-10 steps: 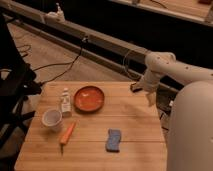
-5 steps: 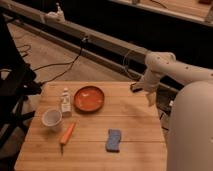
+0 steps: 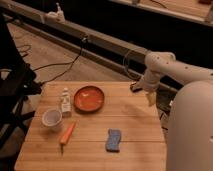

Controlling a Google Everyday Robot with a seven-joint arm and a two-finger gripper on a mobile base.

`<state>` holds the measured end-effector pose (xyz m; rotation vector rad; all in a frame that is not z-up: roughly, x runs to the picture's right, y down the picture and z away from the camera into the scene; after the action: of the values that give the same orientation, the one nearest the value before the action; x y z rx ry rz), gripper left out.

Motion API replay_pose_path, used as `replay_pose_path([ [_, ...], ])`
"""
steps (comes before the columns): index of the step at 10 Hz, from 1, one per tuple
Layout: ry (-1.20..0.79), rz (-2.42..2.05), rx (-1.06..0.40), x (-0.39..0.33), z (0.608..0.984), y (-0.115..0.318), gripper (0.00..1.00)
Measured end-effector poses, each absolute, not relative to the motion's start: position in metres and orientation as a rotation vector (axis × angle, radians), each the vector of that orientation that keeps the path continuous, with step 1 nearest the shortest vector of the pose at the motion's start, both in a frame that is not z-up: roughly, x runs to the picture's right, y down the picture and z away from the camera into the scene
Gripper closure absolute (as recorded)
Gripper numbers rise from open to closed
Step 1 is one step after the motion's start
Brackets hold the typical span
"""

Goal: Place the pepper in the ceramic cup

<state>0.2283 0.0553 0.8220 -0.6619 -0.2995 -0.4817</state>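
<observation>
The slim orange pepper (image 3: 67,133) lies flat on the wooden table (image 3: 132,122) near its front left, stem end pointing toward the front edge. Just up and left of it the small white ceramic cup (image 3: 52,118) stands upright, a short gap between them. My gripper (image 3: 144,92) hangs over the far right edge of the table on the white arm, well away from both. It is open and holds nothing.
An orange plate (image 3: 89,98) sits behind the cup, with a small white bottle (image 3: 65,102) at its left. A blue sponge (image 3: 113,140) lies front centre. The robot's white body (image 3: 190,130) fills the right side. Cables and a rail run behind the table.
</observation>
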Motion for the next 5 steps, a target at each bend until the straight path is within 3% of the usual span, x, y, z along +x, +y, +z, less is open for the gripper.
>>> replay_pose_path([
  [5,-0.385,-0.636,-0.681,0.156,0.832,0.064,0.2],
])
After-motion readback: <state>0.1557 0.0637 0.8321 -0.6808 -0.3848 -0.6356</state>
